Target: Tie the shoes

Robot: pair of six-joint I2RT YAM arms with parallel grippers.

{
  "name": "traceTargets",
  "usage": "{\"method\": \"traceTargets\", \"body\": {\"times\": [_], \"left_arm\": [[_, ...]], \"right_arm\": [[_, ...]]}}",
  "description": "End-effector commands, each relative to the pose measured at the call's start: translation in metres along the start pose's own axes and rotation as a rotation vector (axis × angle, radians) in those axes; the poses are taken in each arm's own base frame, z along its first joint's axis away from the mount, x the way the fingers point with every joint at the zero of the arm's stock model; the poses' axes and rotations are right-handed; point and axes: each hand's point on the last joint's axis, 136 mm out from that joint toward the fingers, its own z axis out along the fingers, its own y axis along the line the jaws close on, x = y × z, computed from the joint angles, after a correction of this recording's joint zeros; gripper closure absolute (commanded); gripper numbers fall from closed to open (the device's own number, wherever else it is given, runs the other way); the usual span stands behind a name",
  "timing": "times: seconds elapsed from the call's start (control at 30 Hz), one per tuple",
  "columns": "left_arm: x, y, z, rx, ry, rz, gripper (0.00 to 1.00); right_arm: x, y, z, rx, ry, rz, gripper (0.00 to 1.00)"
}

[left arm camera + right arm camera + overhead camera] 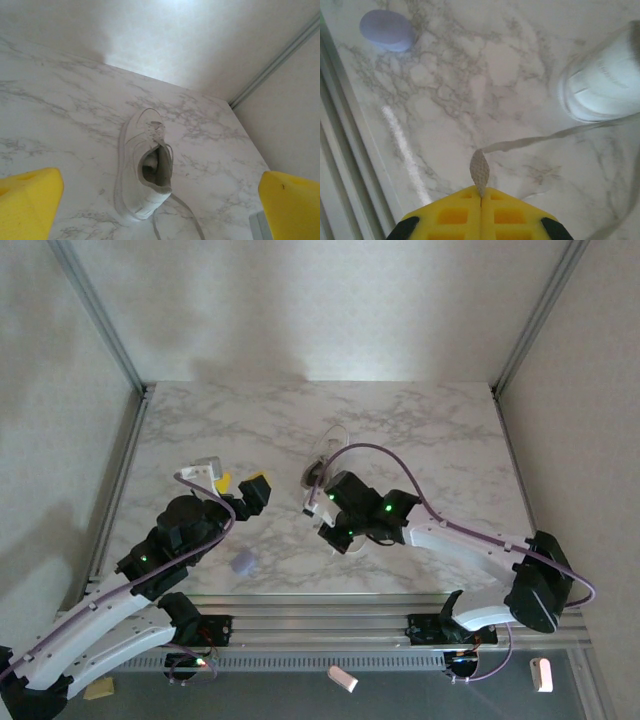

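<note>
Left arm (100, 615) and right arm (470, 540): white links, bulky black joint housings (540, 585), small green LEDs (385, 508) lit on the housings. A thin purple cable (380, 450) runs along each arm, behind the gripper. Base blocks (440, 628) are black.

Left gripper (241, 484): black body, plain yellow fingers (27, 200), pale grey block (207, 468) just behind.

Right gripper (481, 192): yellow fingers with square moulded recesses, black corners at the outer edges.

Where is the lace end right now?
In the right wrist view, the lace end is pinched in the right gripper, and the lace trails right toward the white sneaker.
</note>
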Motion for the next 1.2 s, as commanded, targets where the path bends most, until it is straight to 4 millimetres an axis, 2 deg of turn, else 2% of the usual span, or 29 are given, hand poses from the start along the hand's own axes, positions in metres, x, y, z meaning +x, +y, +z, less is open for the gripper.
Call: {"method": "traceTargets", "body": {"times": [0.0,0.1,0.17,0.2,0.23,0.33,0.37,0.43,0.5,0.57,0.63,0.73,0.8,0.93,1.07,1.17], "left_arm": [[0.010,0.017,0.002,-0.067,0.016,-0.009,0.00],[0.011,0.016,0.005,-0.067,0.019,-0.011,0.00],[0.012,0.015,0.007,-0.069,0.026,-0.008,0.00],[0.013,0.016,0.008,-0.072,0.031,-0.005,0.00],[0.015,0.016,0.010,-0.075,0.039,0.000,0.00],[0.026,0.015,0.019,-0.071,0.074,0.010,0.00],[0.032,0.013,0.022,-0.061,0.091,0.012,0.00],[0.041,0.010,0.028,-0.039,0.116,0.011,0.00],[0.049,0.008,0.034,-0.028,0.132,0.012,0.01],[0.057,0.007,0.039,-0.028,0.145,0.018,0.01],[0.066,0.006,0.043,-0.034,0.161,0.031,0.02],[0.077,0.002,0.048,-0.044,0.176,0.058,0.02],[0.083,-0.001,0.051,-0.048,0.180,0.075,0.02],[0.094,-0.007,0.055,-0.063,0.199,0.111,0.02],[0.096,-0.012,0.056,-0.054,0.202,0.116,0.02],[0.098,-0.011,0.055,-0.058,0.205,0.121,0.02]], "right_arm": [[-0.013,0.021,0.016,-0.051,-0.051,0.031,1.00],[-0.006,0.010,0.033,0.006,-0.027,0.082,0.83],[-0.001,-0.004,0.035,0.091,-0.006,0.121,0.70],[0.000,-0.009,0.033,0.118,-0.001,0.136,0.67],[0.002,-0.014,0.027,0.155,-0.002,0.155,0.57],[0.013,-0.029,0.005,0.251,-0.029,0.217,0.36],[0.018,-0.034,-0.004,0.287,-0.048,0.255,0.26],[0.034,-0.049,-0.022,0.385,-0.072,0.365,0.14],[0.054,-0.061,-0.037,0.458,-0.073,0.472,0.15],[0.080,-0.069,-0.045,0.493,-0.051,0.616,0.22],[0.102,-0.069,-0.043,0.489,-0.003,0.734,0.25],[0.123,-0.068,-0.040,0.489,0.049,0.894,0.33],[0.126,-0.064,-0.030,0.453,0.077,0.967,0.37],[0.128,-0.064,-0.007,0.454,0.166,0.998,0.41],[0.125,-0.068,0.018,0.428,0.198,1.022,0.44],[0.126,-0.072,0.029,0.439,0.227,1.025,0.47]]}}
